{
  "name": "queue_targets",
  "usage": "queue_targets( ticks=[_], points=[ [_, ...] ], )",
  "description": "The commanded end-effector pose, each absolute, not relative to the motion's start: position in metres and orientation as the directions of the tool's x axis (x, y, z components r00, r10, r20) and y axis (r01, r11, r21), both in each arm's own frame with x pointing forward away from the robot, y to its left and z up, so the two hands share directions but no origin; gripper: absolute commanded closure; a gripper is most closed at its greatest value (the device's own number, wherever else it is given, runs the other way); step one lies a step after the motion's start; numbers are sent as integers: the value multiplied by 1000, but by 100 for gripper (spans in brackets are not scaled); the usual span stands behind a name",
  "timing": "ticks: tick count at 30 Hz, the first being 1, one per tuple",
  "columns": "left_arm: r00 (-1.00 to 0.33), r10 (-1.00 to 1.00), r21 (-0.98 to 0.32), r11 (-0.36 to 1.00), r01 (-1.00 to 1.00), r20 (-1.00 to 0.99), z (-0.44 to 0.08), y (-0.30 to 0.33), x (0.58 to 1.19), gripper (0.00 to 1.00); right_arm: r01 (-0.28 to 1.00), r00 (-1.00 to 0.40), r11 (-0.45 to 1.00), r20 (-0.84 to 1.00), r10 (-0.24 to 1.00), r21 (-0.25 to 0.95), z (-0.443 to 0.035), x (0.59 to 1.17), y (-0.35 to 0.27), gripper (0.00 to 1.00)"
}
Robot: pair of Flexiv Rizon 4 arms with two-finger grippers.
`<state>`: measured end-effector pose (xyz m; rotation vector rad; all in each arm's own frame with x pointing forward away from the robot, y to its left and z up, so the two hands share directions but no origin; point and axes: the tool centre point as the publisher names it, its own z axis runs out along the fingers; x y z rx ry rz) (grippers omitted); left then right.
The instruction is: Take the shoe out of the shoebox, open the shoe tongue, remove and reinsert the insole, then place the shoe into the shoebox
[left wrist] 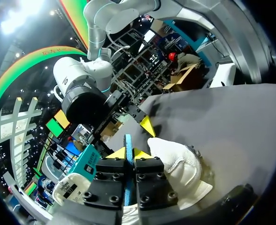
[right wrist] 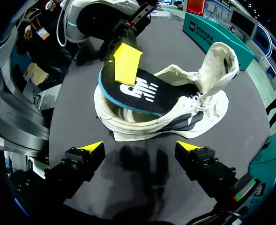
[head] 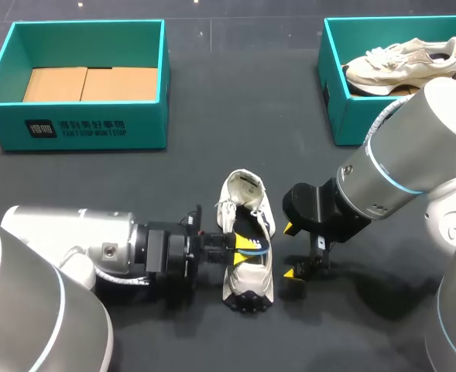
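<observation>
The left tool (left wrist: 128, 152) pinches the black, blue-edged foam insole (right wrist: 138, 91) half out of the white lace-up sneaker (right wrist: 175, 124) lying on the dark worktop (head: 212, 101), while the right tool (right wrist: 140, 150) hangs spread beside it, so the unbraced sneaker might drag along.

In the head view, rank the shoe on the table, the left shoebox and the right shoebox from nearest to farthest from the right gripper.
1. The shoe on the table, just beside the right gripper.
2. The right shoebox, back right.
3. The left shoebox, back left.
</observation>
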<state>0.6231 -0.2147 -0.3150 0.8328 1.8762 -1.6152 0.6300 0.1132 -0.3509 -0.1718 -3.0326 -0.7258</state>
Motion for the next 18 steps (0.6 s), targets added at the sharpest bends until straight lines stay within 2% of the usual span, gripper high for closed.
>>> queue_targets(
  ticks=[1,18],
  points=[
    [-665,140,-659,93,747,-734,-322,-220,629,100,111,-994,885,40,104,452,-351,628,112,0],
    [-698,154,-671,193,716,-700,-355,-221,659,100,111,-994,885,40,104,452,-351,628,112,0]
  ],
)
